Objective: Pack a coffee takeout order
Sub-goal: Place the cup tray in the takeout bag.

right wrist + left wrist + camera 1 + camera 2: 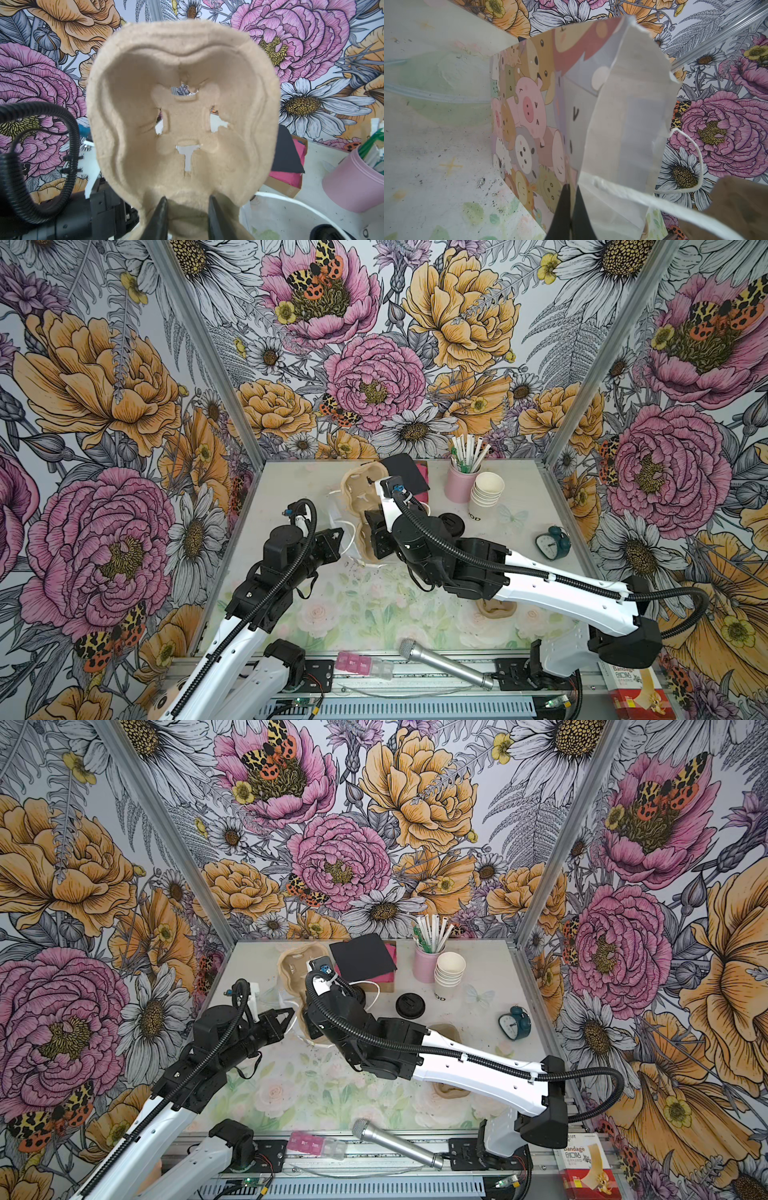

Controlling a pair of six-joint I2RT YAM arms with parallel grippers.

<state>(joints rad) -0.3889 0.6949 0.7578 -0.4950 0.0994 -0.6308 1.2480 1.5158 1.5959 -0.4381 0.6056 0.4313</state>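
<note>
two pincers, both closed on something

the left gripper (570, 199) is shut tight on the rim of the bag (529, 104) — its black fingers (560, 218) pinch the paper wall. the bag stands on the table (374, 605), white inside and with cartoon animals outside. the right gripper (188, 197) holds the carrier (239, 104) by its narrow middle, the jaws a little apart with the pulp between them. in both top views the carrier is tilted over the bag, toward the back of the table.

the order itself lies apart from both grippers. the black napkin (361, 957) rests on the pink napkins (390, 955) at the back. the lid (410, 1006) lies flat on the table, near the cup stack (451, 965). a cup (441, 995) with black letters shows at the foot of that stack — i cannot tell if it is part of the stack or stands alone.
</note>
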